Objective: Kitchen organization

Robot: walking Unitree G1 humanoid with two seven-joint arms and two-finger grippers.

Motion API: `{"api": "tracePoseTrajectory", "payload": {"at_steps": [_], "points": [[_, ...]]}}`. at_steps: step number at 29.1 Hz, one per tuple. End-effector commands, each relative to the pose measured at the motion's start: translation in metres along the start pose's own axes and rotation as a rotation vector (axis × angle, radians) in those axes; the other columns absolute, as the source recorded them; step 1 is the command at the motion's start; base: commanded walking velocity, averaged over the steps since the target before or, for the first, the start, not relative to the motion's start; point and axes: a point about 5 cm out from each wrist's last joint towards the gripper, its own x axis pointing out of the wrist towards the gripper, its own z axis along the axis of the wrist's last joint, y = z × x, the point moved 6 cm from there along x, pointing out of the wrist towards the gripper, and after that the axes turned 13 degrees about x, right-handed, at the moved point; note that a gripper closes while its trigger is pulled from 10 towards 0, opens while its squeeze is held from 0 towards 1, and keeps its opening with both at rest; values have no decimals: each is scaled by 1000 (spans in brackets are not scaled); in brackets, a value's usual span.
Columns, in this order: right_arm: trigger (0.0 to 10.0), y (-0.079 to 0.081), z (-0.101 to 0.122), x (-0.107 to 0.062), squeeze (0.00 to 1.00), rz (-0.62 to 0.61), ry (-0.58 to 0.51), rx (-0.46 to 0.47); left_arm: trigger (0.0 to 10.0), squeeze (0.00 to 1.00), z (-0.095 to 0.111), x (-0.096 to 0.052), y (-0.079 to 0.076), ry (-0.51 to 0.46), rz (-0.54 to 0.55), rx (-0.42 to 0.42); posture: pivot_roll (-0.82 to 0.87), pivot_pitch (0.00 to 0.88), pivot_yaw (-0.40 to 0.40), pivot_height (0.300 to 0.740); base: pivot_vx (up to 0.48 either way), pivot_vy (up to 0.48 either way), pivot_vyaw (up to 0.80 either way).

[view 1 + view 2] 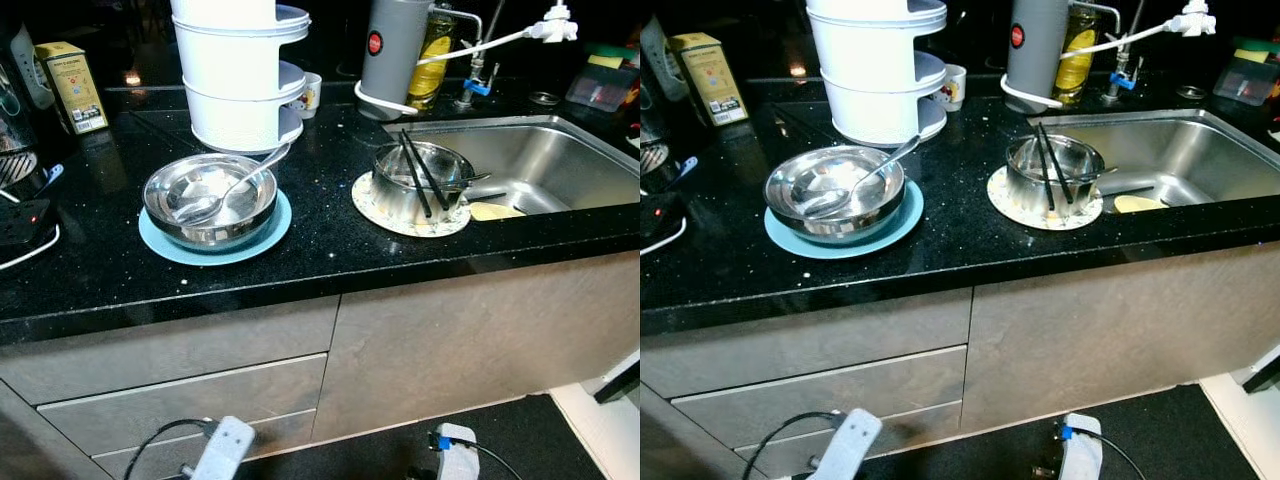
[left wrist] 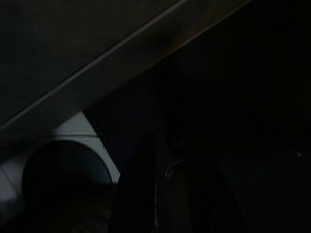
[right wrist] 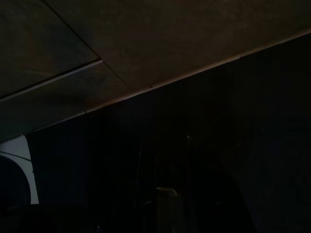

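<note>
We looked down on a black speckled counter [image 1: 320,250] above grey cabinet fronts. A steel bowl [image 1: 210,200] holding a spoon [image 1: 225,192] sat on a light blue plate [image 1: 255,245], just in front of a white tiered container [image 1: 235,75] whose top was cut off by the frame. To the right, a smaller steel bowl [image 1: 418,182] with two black chopsticks [image 1: 422,168] laid across it rested on a patterned round mat [image 1: 385,215] at the edge of the sink [image 1: 540,160]; a pale object inside the basin was too small to identify. Both wrist views were very dark, showing only cabinet panels and floor. The left gripper [image 2: 163,194] and right gripper [image 3: 163,194] hung low by the cabinets, and we could not tell whether either pincer was spread or pressed together.
</note>
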Motion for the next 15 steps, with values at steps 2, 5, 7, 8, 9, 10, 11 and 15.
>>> {"api": "tracePoseTrajectory", "payload": {"at_steps": [2,5,7,8,9,10,11,15], "points": [[10000,-1,-3,-1,0,-5,1,2,10000,0,0,0,5,-24,25,-50,-56,155,-79,740,0,0,0],[10000,15,10,1,0,62,-71,-23,10000,0,5,1,8,-55,14,-76,-43,167,-77,740,0,0,0],[10000,21,12,0,0,95,-88,-65,10000,0,6,1,13,-66,31,-87,-43,171,-74,740,0,0,0],[10000,22,12,0,0,100,-94,-65,10000,0,6,1,16,-65,44,-98,-40,175,-76,740,0,0,0],[10000,22,12,0,0,100,-94,-65,10000,0,6,1,16,-65,44,-98,-40,175,-76,740,0,0,0],[10000,22,12,0,0,100,-94,-65,10000,0,6,1,16,-65,44,-98,-40,175,-76,740,0,0,0],[10000,21,13,0,0,100,-98,-58,10000,0,4,1,18,-58,57,-110,-37,178,-77,740,0,0,0],[10000,25,4,1,0,130,-39,-26,10000,0,11,-1,21,-118,74,-155,-28,208,-75,740,0,0,0]]}}
